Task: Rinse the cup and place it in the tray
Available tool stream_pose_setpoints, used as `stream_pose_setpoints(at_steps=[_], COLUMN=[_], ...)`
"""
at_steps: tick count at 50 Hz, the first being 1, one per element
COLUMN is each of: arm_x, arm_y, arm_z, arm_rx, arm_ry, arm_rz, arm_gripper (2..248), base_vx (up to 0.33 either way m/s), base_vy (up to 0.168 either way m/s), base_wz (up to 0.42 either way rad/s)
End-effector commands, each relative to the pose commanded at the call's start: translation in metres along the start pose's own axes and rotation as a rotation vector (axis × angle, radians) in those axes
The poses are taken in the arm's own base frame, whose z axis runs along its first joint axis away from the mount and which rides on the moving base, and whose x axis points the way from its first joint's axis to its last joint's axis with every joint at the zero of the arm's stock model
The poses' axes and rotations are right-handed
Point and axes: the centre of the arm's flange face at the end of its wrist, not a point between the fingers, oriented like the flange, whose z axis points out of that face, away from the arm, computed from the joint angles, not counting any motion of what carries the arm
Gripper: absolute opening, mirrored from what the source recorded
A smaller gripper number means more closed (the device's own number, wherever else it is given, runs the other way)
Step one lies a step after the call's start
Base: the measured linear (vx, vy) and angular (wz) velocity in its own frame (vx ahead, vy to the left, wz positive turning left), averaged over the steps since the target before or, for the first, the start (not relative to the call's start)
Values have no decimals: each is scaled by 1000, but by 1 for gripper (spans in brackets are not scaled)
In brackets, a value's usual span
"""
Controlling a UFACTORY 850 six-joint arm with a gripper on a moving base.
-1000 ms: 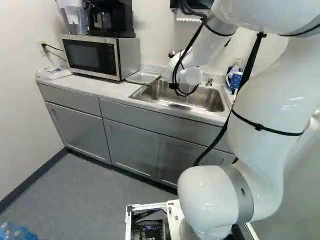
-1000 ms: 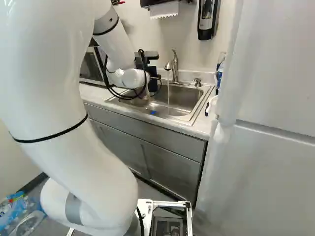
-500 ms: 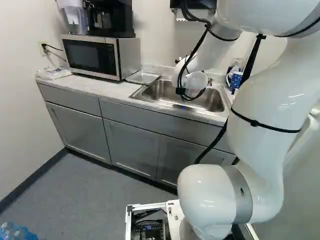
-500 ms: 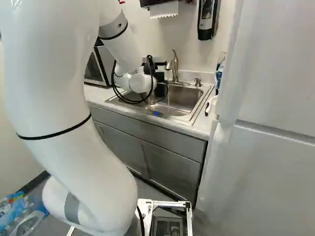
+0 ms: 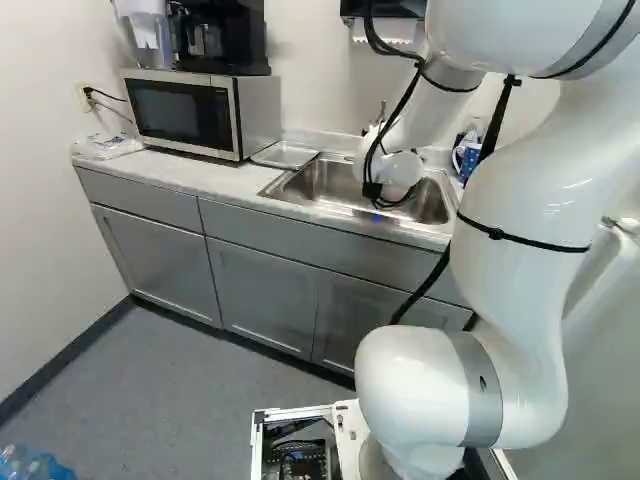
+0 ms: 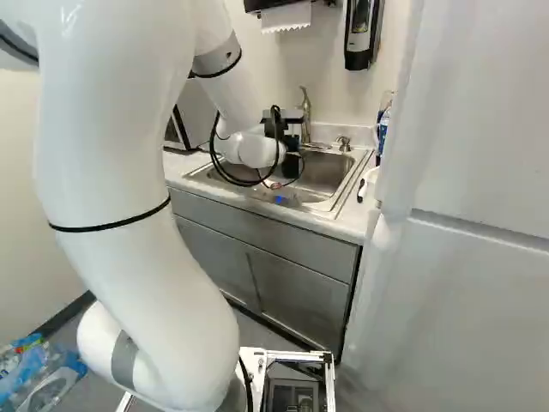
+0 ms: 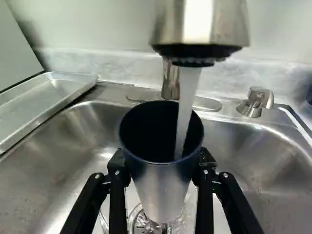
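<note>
Pincer [image 6: 292, 163], cup [image 7: 161, 183] clasped between its fingers [image 7: 118, 168]

Extends white, black-banded, jointed arm [image 6: 111, 154] forward | directs black two-finger gripper [image 6: 292, 165] ahead, slightly downward | clamps from two sides, fingers [image 7: 117, 202] apart

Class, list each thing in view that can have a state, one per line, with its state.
Cup, mouth up, water running in
Gripper, shut on the cup
Faucet, running
Tray, flat beside the sink
Microwave door, shut
Cabinet doors, shut
Paper towel, hanging
</note>
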Motion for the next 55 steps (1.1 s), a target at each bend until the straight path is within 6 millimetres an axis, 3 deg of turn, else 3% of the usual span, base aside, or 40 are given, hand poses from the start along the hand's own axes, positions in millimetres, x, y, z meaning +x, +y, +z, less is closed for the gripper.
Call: stream_pose_setpoints(at_steps=[55], arm_x=[0], arm_y=[0], arm_z=[0], arm_rx=[0], arm_ry=[0], arm_rz=[0], arm_gripper=[126], base_vx=[0], base_vy=[0], base_wz=[0])
